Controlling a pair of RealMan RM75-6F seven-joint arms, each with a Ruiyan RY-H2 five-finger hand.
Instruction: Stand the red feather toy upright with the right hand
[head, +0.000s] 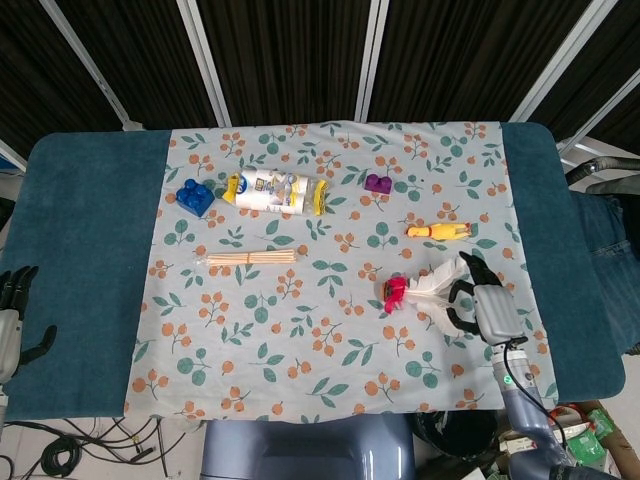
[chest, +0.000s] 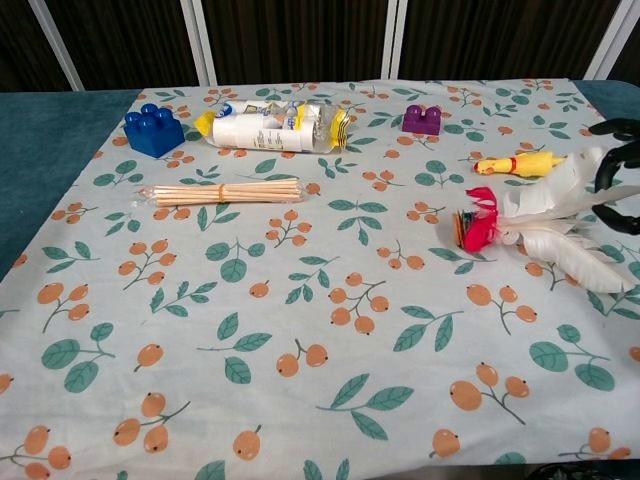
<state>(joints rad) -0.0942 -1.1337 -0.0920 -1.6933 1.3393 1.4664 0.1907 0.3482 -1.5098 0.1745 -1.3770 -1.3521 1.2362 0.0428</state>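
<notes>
The red feather toy lies flat on the flowered cloth toward the right side of the table, and its long axis runs across the table: red base pointing left, white feathers fanning out to the right. That puts the feather end straight into the right robot hand, which sits just right of the toy with its dark fingers curved around the white plumes. The chest view shows those fingers arched over and beside the feather tips, but whether they actually pinch the feathers or only cage them cannot be told from here. The base rests on the cloth, so the toy is not yet upright.

The left robot hand is far off at the left table edge, fingers spread, holding nothing, well apart from everything. So the right hand is the one in position.

The move ahead likely turns on that axis: the hand has the feather end, the weighted red end lies away from it to the left, so lifting the feathers should swing the base under.

The yellow rubber chicken lies near, just beyond the toy.
</notes>
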